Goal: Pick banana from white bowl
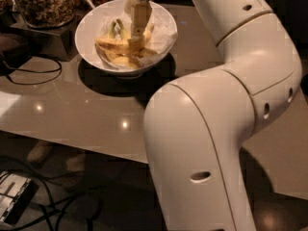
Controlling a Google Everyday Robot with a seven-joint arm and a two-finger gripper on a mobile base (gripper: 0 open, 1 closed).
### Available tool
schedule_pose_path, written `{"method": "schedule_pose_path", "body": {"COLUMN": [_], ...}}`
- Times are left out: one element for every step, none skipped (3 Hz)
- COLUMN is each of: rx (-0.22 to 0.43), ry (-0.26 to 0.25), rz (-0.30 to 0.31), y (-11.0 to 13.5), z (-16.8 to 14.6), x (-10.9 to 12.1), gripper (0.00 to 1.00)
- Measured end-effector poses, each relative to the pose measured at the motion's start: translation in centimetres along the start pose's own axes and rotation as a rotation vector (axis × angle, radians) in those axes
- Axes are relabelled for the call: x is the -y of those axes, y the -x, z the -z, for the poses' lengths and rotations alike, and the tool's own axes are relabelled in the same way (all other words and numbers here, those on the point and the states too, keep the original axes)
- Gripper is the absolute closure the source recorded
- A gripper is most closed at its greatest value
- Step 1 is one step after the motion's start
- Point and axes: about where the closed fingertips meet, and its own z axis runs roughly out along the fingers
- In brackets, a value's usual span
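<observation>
The white bowl (161, 25) stands on the table at the upper left, lined with crumpled white paper. Yellow bananas lie in it. A loose yellow banana (111, 44) lies across the middle, and the ones with green-tinged stems (117, 29) lie behind it. My gripper (136, 43) hangs straight down from the top edge over the bowl. Its tip is above the bananas, at the right end of the loose one. The tip hides part of the fruit.
A glass jar of brown granola (42, 4) stands on a dark stand (45, 38) left of the bowl. A black cable (33, 78) loops on the table (72, 114). My white arm (216, 129) fills the right foreground. Cables and a device (12, 201) lie on the floor.
</observation>
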Motion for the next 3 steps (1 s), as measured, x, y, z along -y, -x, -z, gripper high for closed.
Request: {"method": "schedule_pose_path", "body": {"rx": [-0.005, -0.012, -0.024], "ry": [0.037, 0.073, 0.104], "rz": [0.011, 0.008, 0.004], "y": [0.9, 0.8, 0.5], "z": [-1.9, -3.7, -5.1], "x": [0.0, -0.2, -0.5], "gripper": [0.4, 0.39, 0.39]}}
